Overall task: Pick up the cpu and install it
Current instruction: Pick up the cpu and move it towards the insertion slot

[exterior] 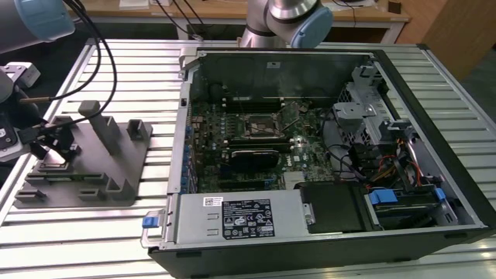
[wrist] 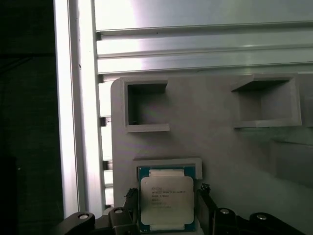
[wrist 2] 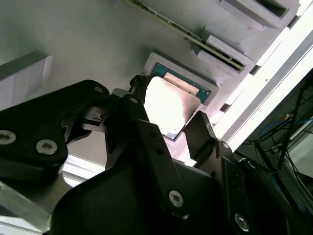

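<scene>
While the slatted metal table [exterior: 434, 64] spans the whole exterior view, most of it is taken up by an open computer case [exterior: 294, 72] laid on its side from the centre out toward three o'clock. Inside the case a green circuit board [exterior: 203, 145] is seen, with a dark square socket [exterior: 257, 125] near its middle. The robot arm [exterior: 291, 17] is mounted at twelve o'clock, behind the case. A grey plastic tray [exterior: 132, 157] with upright posts is set on the table at nine o'clock, just beside the case and apart from it.

The gripper [exterior: 53, 152] is held low over the tray's end farthest from the case. In both wrist views the gripper [wrist: 166, 193] [wrist 2: 169, 103] is seen straddling a shallow square pocket in the tray [wrist: 205, 127] [wrist 2: 88, 39]. The cpu [wrist: 167, 200] [wrist 2: 168, 115] is seated flat in that pocket, silver top up, with its thin rim shown round the edge. The jaws are apart, with one of the black fingers [wrist: 131, 196] placed on each of two opposite sides of the cpu and very close to its edges. Whether the fingers touch it cannot be told.
</scene>
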Robot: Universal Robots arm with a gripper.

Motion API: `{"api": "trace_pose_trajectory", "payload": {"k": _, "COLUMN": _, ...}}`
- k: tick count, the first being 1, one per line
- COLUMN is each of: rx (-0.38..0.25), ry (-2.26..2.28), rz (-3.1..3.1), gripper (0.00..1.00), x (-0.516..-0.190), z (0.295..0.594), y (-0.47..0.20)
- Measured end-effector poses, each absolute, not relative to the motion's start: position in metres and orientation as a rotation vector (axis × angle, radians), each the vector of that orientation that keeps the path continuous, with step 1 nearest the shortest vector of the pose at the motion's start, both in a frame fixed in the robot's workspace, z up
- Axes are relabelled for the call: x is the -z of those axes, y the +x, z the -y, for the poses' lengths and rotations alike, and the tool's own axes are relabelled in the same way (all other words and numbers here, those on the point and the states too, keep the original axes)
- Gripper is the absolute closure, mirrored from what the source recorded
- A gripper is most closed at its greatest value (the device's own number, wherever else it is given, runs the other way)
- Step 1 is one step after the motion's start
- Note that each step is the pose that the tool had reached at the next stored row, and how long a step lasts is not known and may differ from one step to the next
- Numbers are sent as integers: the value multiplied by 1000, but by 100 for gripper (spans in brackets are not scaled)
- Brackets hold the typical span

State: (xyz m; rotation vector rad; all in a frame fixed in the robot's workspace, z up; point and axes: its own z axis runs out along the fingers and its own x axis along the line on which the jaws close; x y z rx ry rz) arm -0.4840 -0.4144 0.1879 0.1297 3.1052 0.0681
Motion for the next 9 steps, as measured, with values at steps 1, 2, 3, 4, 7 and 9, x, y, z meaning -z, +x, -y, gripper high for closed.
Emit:
{"api": "trace_pose_trajectory", "payload": {"k": 1, "rx": -68, "ry": 129, "rz": -3105, "gripper": 41, "x": -188, "z": 414, "y": -484}}
{"api": "trace_pose_trajectory", "payload": {"k": 2, "rx": -68, "ry": 129, "rz": -3105, "gripper": 41, "x": -187, "z": 414, "y": -484}}
{"api": "trace_pose_trajectory", "payload": {"k": 3, "rx": -68, "ry": 129, "rz": -3105, "gripper": 41, "x": -187, "z": 414, "y": -484}}
{"api": "trace_pose_trajectory", "payload": {"k": 4, "rx": -68, "ry": 129, "rz": -3105, "gripper": 41, "x": -187, "z": 414, "y": -484}}
{"api": "trace_pose_trajectory", "payload": {"k": 7, "rx": -68, "ry": 129, "rz": -3105, "gripper": 41, "x": -186, "z": 414, "y": -484}}
{"api": "trace_pose_trajectory", "payload": {"k": 9, "rx": -69, "ry": 129, "rz": -3105, "gripper": 41, "x": -186, "z": 414, "y": -484}}
